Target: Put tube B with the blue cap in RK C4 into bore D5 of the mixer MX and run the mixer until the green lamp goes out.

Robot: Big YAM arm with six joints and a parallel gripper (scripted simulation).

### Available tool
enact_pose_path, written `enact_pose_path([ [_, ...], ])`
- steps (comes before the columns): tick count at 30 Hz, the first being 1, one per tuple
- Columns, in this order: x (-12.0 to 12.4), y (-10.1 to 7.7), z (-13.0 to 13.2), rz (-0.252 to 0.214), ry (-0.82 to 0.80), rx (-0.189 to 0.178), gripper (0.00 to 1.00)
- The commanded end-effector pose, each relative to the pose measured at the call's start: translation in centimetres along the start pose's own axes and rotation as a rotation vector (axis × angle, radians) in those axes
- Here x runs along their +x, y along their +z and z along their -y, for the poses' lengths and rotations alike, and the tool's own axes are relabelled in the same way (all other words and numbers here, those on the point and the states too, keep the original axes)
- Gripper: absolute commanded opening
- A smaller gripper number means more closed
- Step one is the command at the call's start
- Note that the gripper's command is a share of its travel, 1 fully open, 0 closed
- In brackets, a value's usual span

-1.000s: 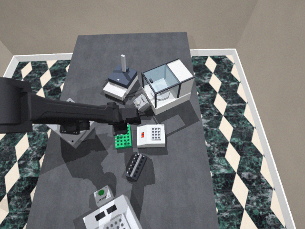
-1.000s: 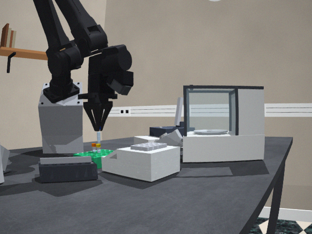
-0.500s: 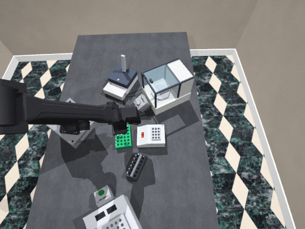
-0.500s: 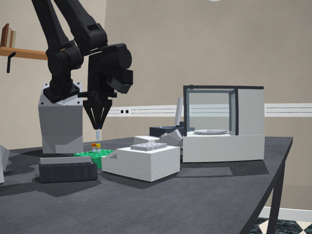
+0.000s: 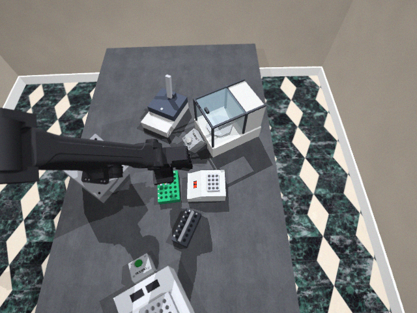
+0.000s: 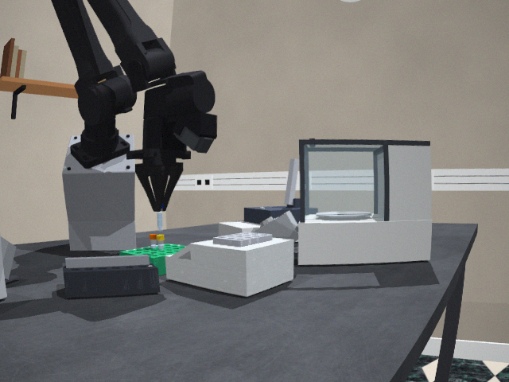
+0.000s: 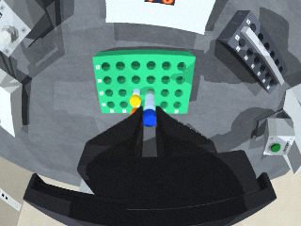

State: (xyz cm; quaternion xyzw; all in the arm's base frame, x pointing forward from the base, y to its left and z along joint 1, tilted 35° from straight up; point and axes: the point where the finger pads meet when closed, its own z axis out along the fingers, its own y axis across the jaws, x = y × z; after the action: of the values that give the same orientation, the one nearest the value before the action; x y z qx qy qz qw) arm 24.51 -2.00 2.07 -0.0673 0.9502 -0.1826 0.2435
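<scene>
My gripper (image 6: 160,208) is shut on tube B (image 6: 160,220), a clear tube with a blue cap (image 7: 150,118). I hold it upright, clear above the green rack RK (image 6: 153,251), with its bottom end a little higher than the caps left in the rack. In the wrist view the tube hangs over the rack (image 7: 143,85) near its near edge. A yellow-capped tube (image 7: 135,100) and an orange-capped tube (image 7: 134,111) stand in the rack just beside it. The mixer MX (image 5: 153,296), white with a bore block, lies at the bench's near end in the top view and is partly cut off.
The white dry block DB (image 5: 206,185) stands right beside the rack. The dark magnet block MG (image 5: 186,227) lies between rack and mixer. A small grey box with a green button (image 5: 140,265) sits by the mixer. The balance BAL (image 5: 229,114) and spectrophotometer SP (image 5: 165,113) stand farther back.
</scene>
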Motion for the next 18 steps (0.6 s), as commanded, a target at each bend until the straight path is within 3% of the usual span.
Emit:
enact_pose_path([
  [1,-0.93,-0.35,0.17,0.012,0.018,0.002,0.09],
  [16,-0.93,-0.35,0.17,0.012,0.018,0.002,0.09],
  [18,-1.66,-1.14,0.12,0.035,0.016,-0.003,0.09],
])
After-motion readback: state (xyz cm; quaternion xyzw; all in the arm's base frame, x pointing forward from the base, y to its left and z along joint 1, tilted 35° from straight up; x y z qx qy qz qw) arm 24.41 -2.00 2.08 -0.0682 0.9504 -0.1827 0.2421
